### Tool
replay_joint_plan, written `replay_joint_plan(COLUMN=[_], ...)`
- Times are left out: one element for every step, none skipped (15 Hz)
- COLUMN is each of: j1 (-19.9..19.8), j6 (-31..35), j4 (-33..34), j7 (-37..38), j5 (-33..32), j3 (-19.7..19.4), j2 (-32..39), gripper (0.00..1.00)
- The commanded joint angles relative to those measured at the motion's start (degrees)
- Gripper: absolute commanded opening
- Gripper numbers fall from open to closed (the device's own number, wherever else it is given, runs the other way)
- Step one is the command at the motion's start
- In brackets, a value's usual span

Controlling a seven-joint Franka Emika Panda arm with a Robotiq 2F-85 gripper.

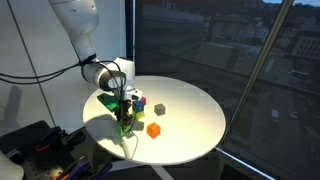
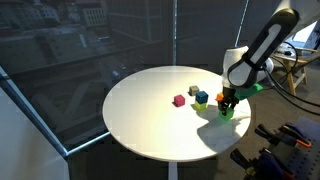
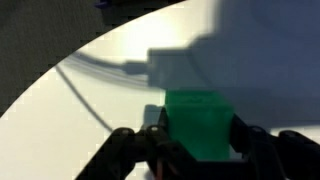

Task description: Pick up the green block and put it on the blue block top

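While our gripper (image 3: 200, 142) clamps the green block (image 3: 197, 114), we see the blue block (image 2: 202, 98) nearby on the yellow block.

White Panda arm (image 1: 75, 20) w/ black cable (image 1: 40, 72) (1 seen), dark jaws.

Both exterior views raised, on opposite sides of the shared round table (image 1: 190, 120); wrist view close above it.

You see your gripper (image 3: 200, 150) at six o'clock, its fingers touching both sides of the green block (image 3: 197, 115). The white table (image 3: 110, 100) spreads behind it toward two o'clock.
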Motion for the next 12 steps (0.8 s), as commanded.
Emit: replay_joint_plan(j1=[0.04, -0.02, -0.04, 0.00, 0.00, -0.01, -0.02, -0.09, -0.13, -0.15, -0.20, -0.19], j6=[-4.61, -5.45, -6.20, -6.73, -7.34, -7.96, -8.42, -8.99, -9.57, -10.20, -10.72, -11.19], j4=[-0.26, -0.26, -0.26, -0.28, -0.23, -0.16, -0.10, -0.08, -0.02, 0.05, 0.12, 0.15], j7=[-1.55, -1.72, -1.82, -1.84, -1.94, -1.95, -1.96, -2.08, -2.17, -2.20, -2.37, -2.31], j5=[0.11, 0.11, 0.09, -0.02, -0.09, -0.10, -0.11, 0.01, 0.08, 0.14, 0.25, 0.21], j3=[0.06, 0.13, 0.17, 0.15, 0.18, 0.22, 0.27, 0.40, 0.51, 0.62, 0.76, 0.84], j2=[-4.40, -5.31, -6.19, -7.07, -7.81, -8.68, -9.40, -10.39, -11.28, -12.14, -13.02, -13.92], gripper=[0.30, 0.30, 0.30, 0.30, 0.30, 0.30, 0.30, 0.30, 0.30, 0.30, 0.30, 0.30])
